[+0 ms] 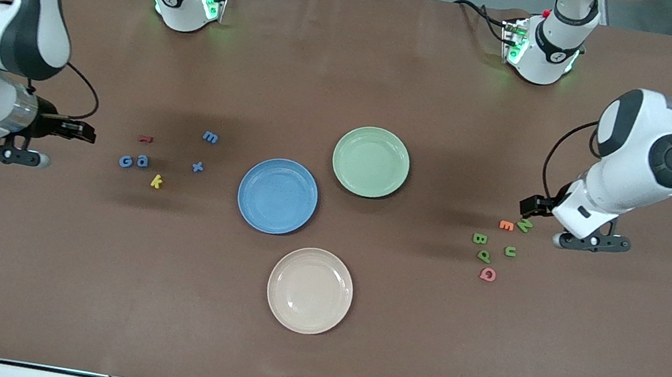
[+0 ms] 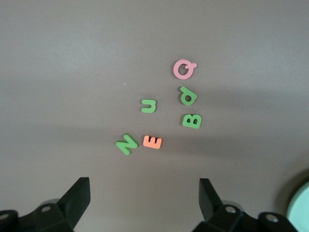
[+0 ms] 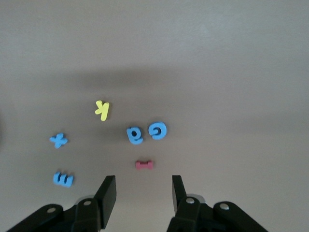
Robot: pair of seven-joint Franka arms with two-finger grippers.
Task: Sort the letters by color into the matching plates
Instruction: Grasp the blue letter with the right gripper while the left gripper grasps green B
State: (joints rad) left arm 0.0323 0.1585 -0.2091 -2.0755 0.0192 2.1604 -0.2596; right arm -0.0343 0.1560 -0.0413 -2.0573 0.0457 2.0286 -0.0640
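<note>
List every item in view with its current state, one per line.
Blue plate: empty.
Green plate: empty.
Cream plate: empty.
Blue letters: four loose on the table, toward the right arm's end.
Green letters: four loose on the table, toward the left arm's end.
Left pincer: open, empty, above the green letters.
Right pincer: partly open, empty, above the blue letters.

Arm shells: glossy white, with black joint bands and round black caps.
Cables: black leads are looped beside both forearms.
Bases: green lights are seen, with what may be a red button.
Fingers (image 2: 77,200): matte black, wedge-shaped, with small screws.
</note>
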